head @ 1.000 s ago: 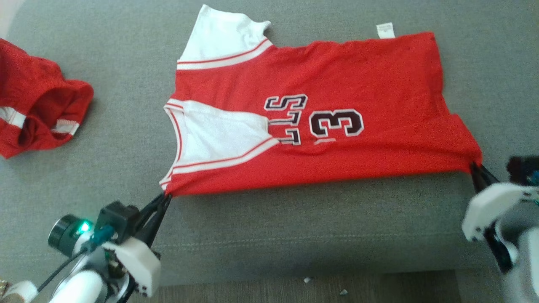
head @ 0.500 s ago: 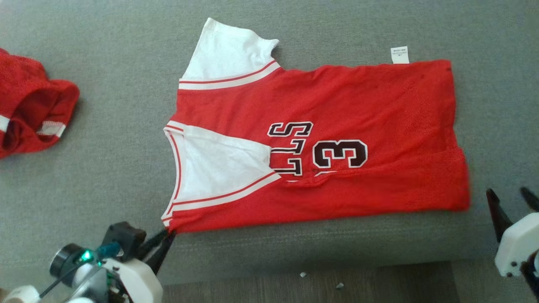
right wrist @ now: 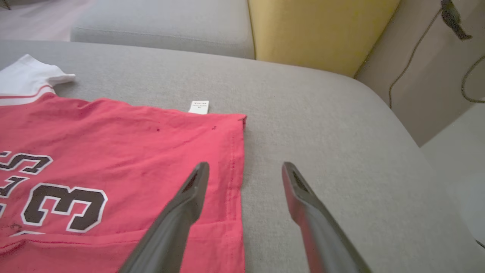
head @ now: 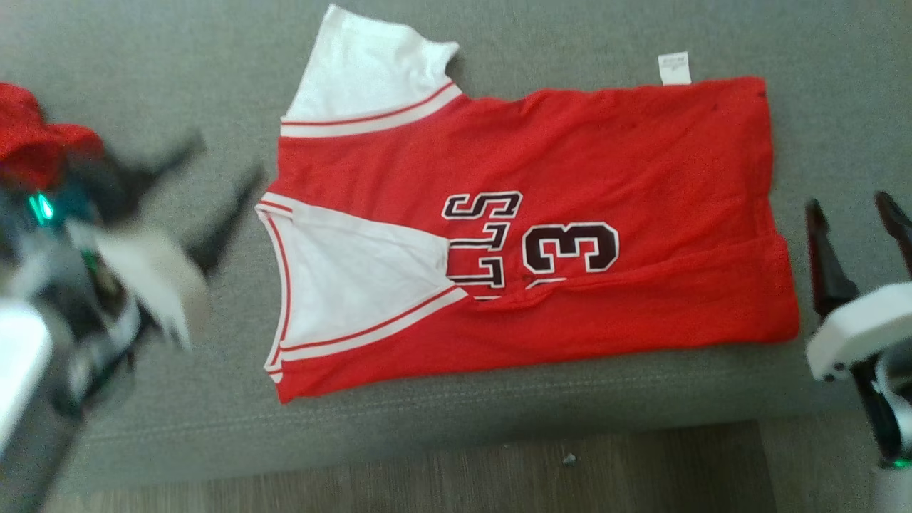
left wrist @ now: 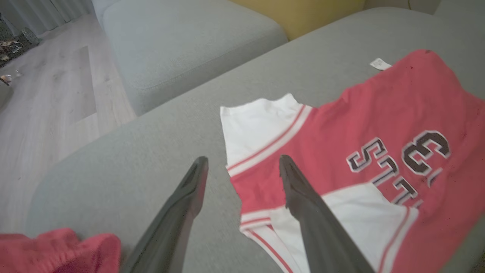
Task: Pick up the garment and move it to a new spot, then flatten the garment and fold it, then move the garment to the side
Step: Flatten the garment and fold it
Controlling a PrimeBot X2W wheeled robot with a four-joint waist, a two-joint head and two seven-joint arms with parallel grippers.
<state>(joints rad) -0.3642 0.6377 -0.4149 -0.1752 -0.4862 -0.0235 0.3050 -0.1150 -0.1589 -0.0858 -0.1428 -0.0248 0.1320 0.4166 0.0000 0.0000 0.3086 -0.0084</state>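
The jersey [head: 527, 235] lies spread on the couch [head: 178, 43], collar to the left and hem to the right. One white sleeve [head: 370, 71] sticks out at the far left corner. A crease runs along its near side, so that long edge looks to be doubled over.

It is probably light, thin and limp. It should sag and wrinkle wherever it is unsupported, and a pinch on one layer would peel that layer off the one under it. The safest holds are likely the corners, at the near shoulder and the near hem corner, with both layers taken together.

The left gripper [head: 226, 157] sits just left of the collar with its jaws spread wide and nothing in them. It is blurred in the head view, so whether a finger brushes the cloth is hard to say. In its wrist view the collar and sleeve lie just ahead of the fingers. The right gripper [head: 848, 201] stands just right of the hem, also wide open and empty, clear of the fabric.
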